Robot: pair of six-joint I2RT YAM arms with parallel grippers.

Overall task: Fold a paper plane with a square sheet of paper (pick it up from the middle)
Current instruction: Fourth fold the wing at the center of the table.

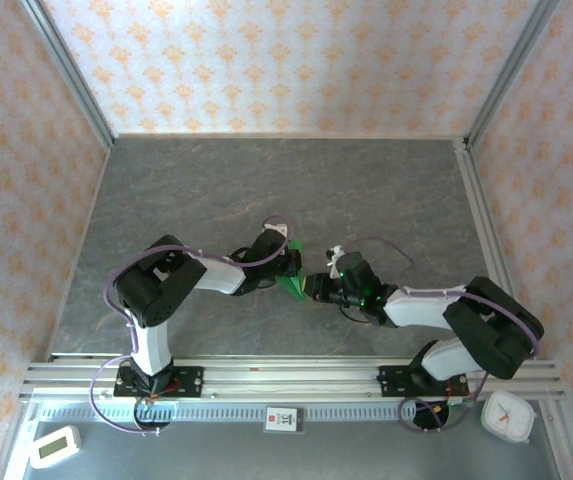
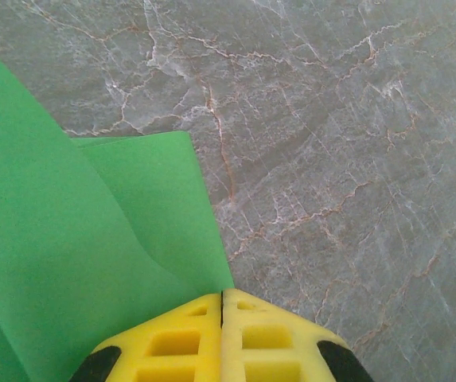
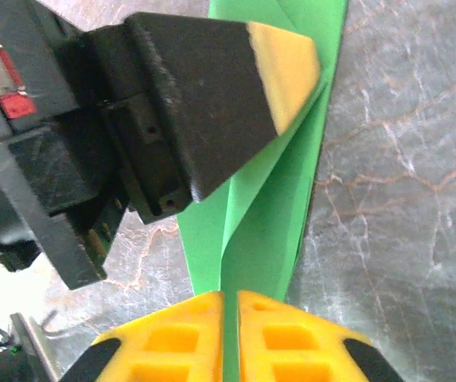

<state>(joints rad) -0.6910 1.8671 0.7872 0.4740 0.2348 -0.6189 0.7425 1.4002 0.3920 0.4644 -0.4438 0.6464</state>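
The green paper [image 1: 291, 287] is in the middle of the grey worktop [image 1: 266, 190] from side to side, closer to the near edge than the far edge. It is not a flat square. It is bent over itself, with one flap lying over another and a soft curve where they meet. The two arms reach in from both sides and meet at the paper.

The left gripper [image 2: 221, 296] is squeezed tight. Its two yellow fingers [image 2: 180, 342] press together with no gap, and the edge of the paper is pinched between them.

The right gripper [image 3: 229, 296] is nearly shut and still closing. A thin strip of green shows between its fingers, but it is not grasping the paper yet. In its wrist view, the left gripper's black finger with a yellow pad [image 3: 285, 68] sits right against the paper.

I cannot tell if the paper touches the worktop.

A small white timer [image 1: 54, 447] and a white clock [image 1: 507, 417] sit past the near edge.
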